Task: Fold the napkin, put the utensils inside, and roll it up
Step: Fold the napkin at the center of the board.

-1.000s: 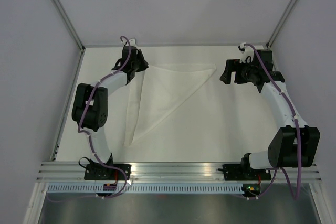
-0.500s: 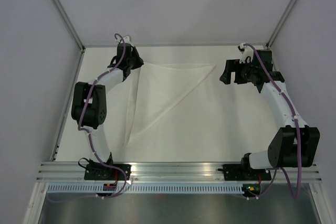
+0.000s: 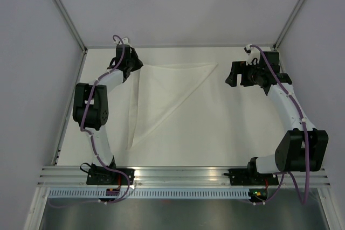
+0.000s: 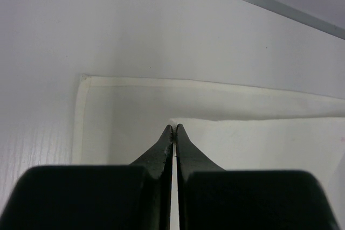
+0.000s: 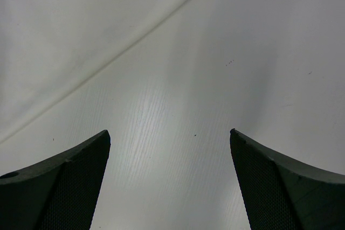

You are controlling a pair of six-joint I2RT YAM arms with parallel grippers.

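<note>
Left wrist view: left claw [image 4: 174, 126] pinches the napkin [image 4: 124, 106] corner, aligning the fold. Right claw [image 5: 170, 131] gapes beside the napkin, idle

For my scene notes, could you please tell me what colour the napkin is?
The napkin is plain white, clearest in the left wrist view.

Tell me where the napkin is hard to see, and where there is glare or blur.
Top external: the napkin almost vanishes, white on the white table. Left wrist: its hem shows clearly, the left gripper looks soft. Right wrist: pale glare on the table.
</note>
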